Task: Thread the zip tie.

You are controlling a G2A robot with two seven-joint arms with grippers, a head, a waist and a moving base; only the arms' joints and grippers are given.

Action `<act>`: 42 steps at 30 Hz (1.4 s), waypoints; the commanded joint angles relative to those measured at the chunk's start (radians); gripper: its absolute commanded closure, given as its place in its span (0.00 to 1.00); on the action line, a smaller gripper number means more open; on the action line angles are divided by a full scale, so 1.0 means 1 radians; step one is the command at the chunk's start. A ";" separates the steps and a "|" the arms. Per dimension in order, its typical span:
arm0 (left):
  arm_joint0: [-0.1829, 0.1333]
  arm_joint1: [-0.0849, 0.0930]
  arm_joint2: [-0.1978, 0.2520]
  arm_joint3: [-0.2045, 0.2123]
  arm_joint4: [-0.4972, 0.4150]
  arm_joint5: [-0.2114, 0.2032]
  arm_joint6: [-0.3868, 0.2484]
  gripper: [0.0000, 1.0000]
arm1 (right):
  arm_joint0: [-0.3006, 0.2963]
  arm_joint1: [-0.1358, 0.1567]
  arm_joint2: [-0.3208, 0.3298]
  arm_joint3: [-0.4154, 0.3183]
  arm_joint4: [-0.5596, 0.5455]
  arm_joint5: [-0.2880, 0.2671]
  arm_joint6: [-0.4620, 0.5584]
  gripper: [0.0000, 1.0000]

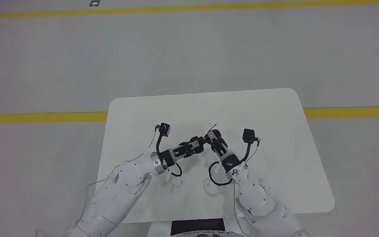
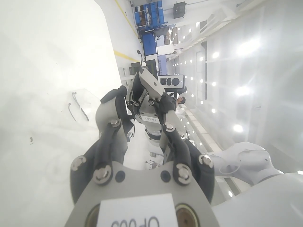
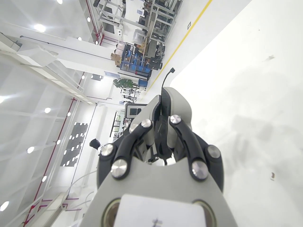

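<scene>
Early stage | right gripper [image 3: 163,100] clamps tie [image 3: 165,83], head [image 3: 172,70] poking free | left gripper [image 2: 139,106] partly open, just beside it above table [image 1: 272,118] middle | you see no loop; threading remains.

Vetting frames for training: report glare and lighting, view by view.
Left wrist view: glare whitens the table, ceiling lamps flare. Right wrist view: zip tie in the right end effector reads dark against bright floor. Top view: even light, no glare.
</scene>
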 commanded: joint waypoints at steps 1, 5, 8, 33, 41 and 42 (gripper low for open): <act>-0.003 0.000 0.002 0.003 -0.001 0.000 0.000 0.74 | -0.001 -0.001 0.001 0.001 0.003 -0.003 0.003 1.00; -0.006 0.001 0.005 0.005 -0.003 0.000 0.002 0.80 | -0.002 -0.002 0.002 0.001 0.003 -0.007 0.006 1.00; -0.008 0.001 0.007 0.007 -0.006 0.000 0.004 0.82 | -0.002 -0.003 0.003 0.001 0.001 -0.007 0.009 1.00; -0.008 0.008 0.011 0.014 -0.025 0.000 0.021 1.00 | -0.008 -0.009 0.012 0.001 0.003 -0.017 0.020 0.55; 0.004 0.013 0.000 0.000 -0.026 0.000 0.019 1.00 | -0.008 -0.011 0.020 0.003 0.004 -0.011 0.018 0.00; 0.006 0.014 -0.002 -0.003 -0.025 0.000 0.018 1.00 | -0.008 -0.012 0.022 0.004 0.004 -0.010 0.017 0.00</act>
